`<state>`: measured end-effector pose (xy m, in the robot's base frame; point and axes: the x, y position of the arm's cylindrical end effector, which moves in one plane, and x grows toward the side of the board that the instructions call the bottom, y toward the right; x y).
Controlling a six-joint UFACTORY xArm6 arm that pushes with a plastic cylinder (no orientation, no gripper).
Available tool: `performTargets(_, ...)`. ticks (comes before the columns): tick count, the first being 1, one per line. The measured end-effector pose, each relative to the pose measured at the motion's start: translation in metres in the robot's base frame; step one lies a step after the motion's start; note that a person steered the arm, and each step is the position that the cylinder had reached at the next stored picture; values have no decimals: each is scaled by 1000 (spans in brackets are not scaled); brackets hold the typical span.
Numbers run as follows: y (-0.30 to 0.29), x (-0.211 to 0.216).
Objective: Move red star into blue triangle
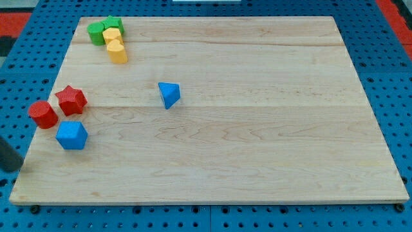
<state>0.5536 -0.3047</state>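
Note:
The red star (pixel 71 99) lies near the board's left edge. The blue triangle (pixel 169 95) lies to its right, toward the middle of the board, well apart from it. A red rounded block (pixel 43 114) touches the star at its lower left. A blue block (pixel 71 135) lies just below the star. A dark rod enters at the view's left edge, and my tip (pixel 15 169) sits at the lower left, just off the board's left edge, below and left of the red blocks and touching no block.
Two green blocks (pixel 103 29) and two yellow blocks (pixel 116 46) are clustered at the board's top left corner. The wooden board (pixel 257 148) rests on a blue pegboard surface (pixel 393 77).

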Motion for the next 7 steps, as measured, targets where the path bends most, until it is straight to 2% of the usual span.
performTargets(1,0,-19)
performTargets(3,6,-103)
performTargets(7,103,-121)
